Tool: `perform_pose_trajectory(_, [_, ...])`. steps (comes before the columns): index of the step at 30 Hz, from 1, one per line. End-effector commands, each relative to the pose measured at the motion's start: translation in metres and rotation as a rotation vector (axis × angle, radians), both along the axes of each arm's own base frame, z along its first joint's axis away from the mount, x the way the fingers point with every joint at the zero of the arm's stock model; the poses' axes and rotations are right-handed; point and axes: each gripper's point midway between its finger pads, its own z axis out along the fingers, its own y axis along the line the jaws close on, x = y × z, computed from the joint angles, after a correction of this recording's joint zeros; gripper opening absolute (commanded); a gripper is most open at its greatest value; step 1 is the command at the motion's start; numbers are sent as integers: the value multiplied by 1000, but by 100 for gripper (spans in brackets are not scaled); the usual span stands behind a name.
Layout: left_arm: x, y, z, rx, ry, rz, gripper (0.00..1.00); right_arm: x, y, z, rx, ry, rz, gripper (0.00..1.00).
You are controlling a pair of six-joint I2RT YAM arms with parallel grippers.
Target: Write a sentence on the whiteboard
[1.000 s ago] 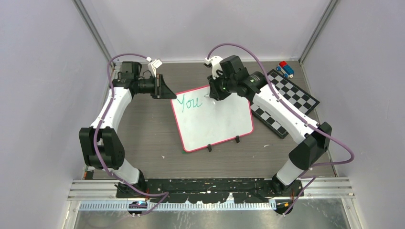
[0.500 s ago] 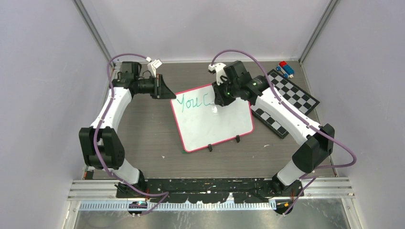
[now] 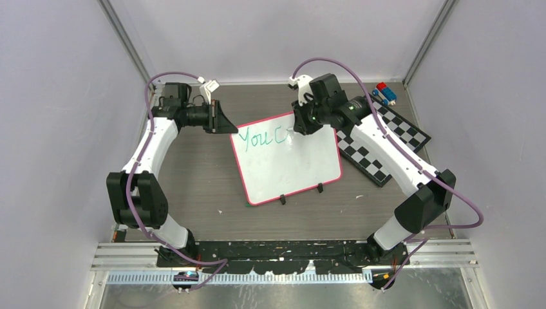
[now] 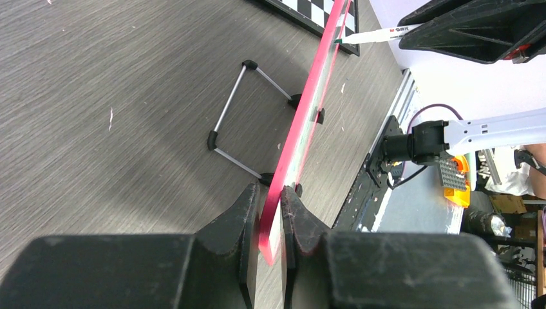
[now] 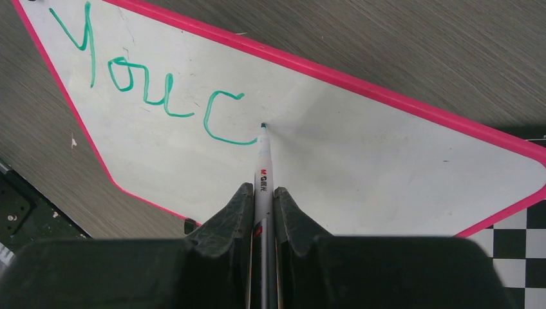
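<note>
Two grips to call, nearest first. My left gripper [image 4: 270, 193] is clamped on the pink rim of the whiteboard [image 4: 302, 122], pinning its far left corner. The board sits mid-table between my arms, a wire stand [image 4: 237, 96] behind it. My right gripper [image 5: 263, 193] is clenched around a green marker [image 5: 264, 164]. Its barrel runs straight out from the jaws, tip pointing away from my wrist and down at the white face.

That tip sits right at the tail of the "C" in the sentence [image 5: 207, 122], which reads "You C" so far. Whether it touches or hangs just off, I can't quite tell. An "a" looks due next, so I'd press lightly and evenly, make small strokes, match the letter height and save room before the right rim. My left clamp must hold firm so nothing skates.

The writing runs along the board's far edge. The board lies skewed, clip edge toward my bases. Beyond, a checkered board [image 3: 386, 138] lies just beside its right edge.
</note>
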Motion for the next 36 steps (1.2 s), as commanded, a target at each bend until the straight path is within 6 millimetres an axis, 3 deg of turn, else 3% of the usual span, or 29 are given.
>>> perform_pose_trajectory(1, [2,-2,21,-7,-51,-3,0,10,-3,26,32,-81,-30,0])
perform_pose_trajectory(7, [2,-2,20,-4,-51,-2,0,17,5,22,45,-67,-23,0])
perform_pose_trajectory(13, [3,-1,18,1,-49,-1,0,5,15,13,61,-28,24,0])
perform_pose_trajectory(17, [3,-1,17,2,-46,-2,0,-2,10,-2,30,-6,23,0])
perform_pose_trajectory(25, [4,-1,16,3,-41,-4,0,-9,-9,-9,0,0,5,0])
perform_pose_trajectory(30, [3,-2,16,2,-42,-6,0,4,-18,5,16,-31,-29,0])
perform_pose_trajectory(36, [4,-3,14,2,-35,-6,0,15,-9,24,60,-59,-29,0])
